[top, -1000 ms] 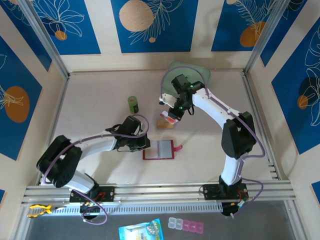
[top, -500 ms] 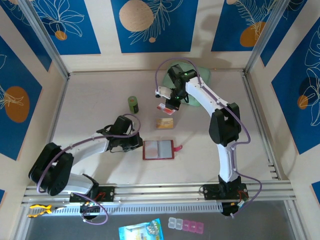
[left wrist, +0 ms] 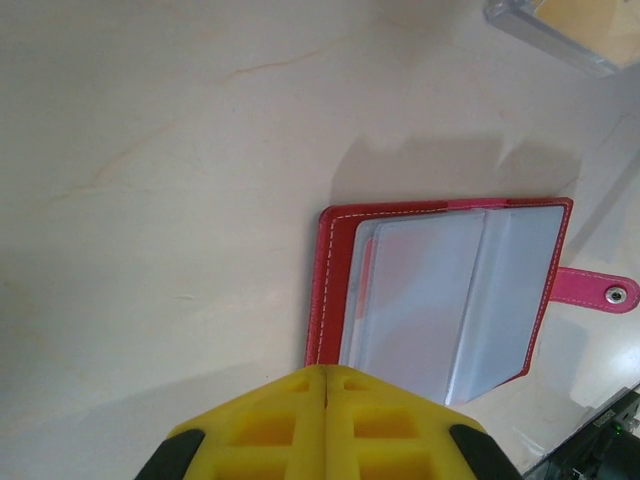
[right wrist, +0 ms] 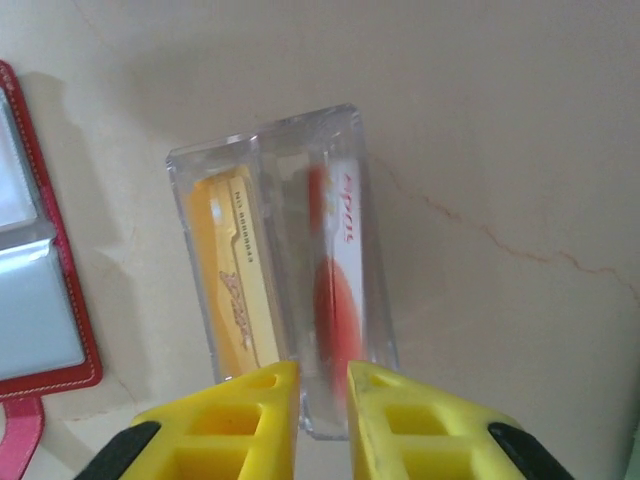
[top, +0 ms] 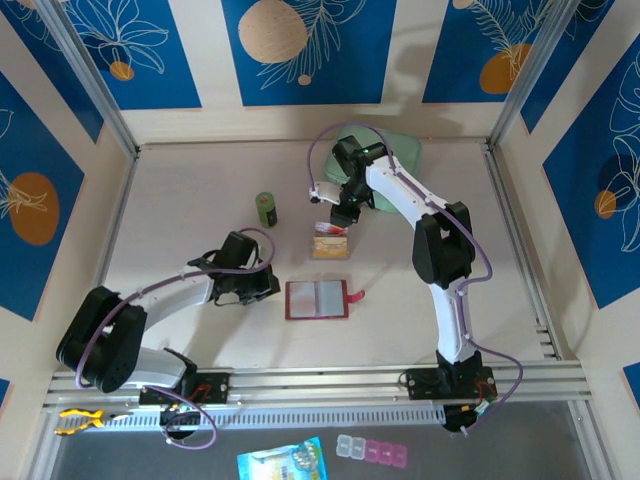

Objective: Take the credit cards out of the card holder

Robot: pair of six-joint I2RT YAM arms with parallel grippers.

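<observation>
1. A pale, marble-veined counter [top: 190,200] is lying between walls [top: 300,50] that are carrying blue panels with leaf drawings.
2. The small, flat, red rectangular card holder [top: 317,299] is lying open near the middle of the counter. Its greyish clear pockets are facing up and its pink snap tab [left wrist: 600,293] is sticking out on the right side.
3. Just beyond it, and not touching it, a clear plastic rectangular tray [right wrist: 275,160] is holding two thin credit cards side by side. They are a yellowish card [right wrist: 235,280] and a white card with red bands [right wrist: 338,270], which is blurred.
4. The right claw [right wrist: 322,390] is hovering over one short end of the tray. Its yellow fingertips are standing slightly apart with nothing between them.
5. The left claw [left wrist: 327,395] is pointing at the card holder from its left, with fingertips pressed together and empty.
6. A small dark green cylinder [top: 266,209] is standing upright, well left of the tray.
</observation>
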